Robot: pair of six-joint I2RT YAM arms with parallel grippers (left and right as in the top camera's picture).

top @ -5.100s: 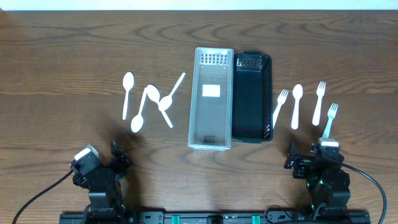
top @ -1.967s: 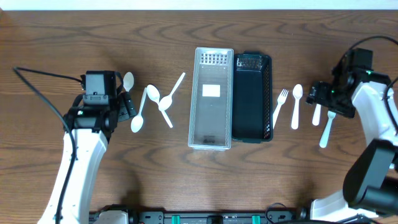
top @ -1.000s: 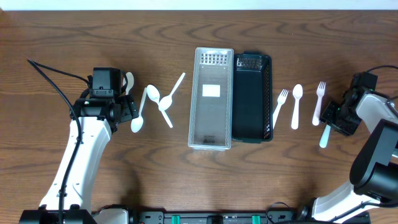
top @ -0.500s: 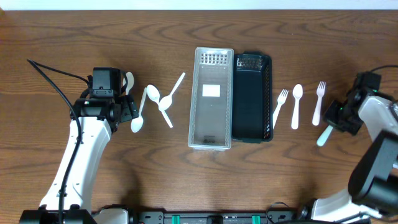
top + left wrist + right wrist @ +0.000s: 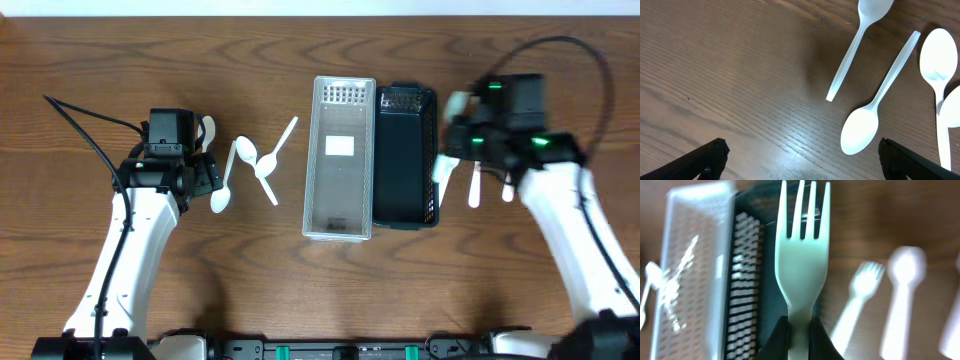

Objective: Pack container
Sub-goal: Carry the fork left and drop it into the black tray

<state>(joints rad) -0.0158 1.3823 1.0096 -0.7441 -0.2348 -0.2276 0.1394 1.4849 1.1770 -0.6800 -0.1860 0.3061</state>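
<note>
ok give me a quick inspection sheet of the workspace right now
surface: wooden table, no spills seen
job's things: clear container and black basket side by side, nothing seen inside; four spoons left of them; two loose forks and lone spoon on the right
clutter: nothing seen
grippers: left gripper open above the spoons; right gripper shut on held fork near the basket
cables: left cable, right cable, both looping over the table
surroundings: pale strip beyond the far edge
</note>
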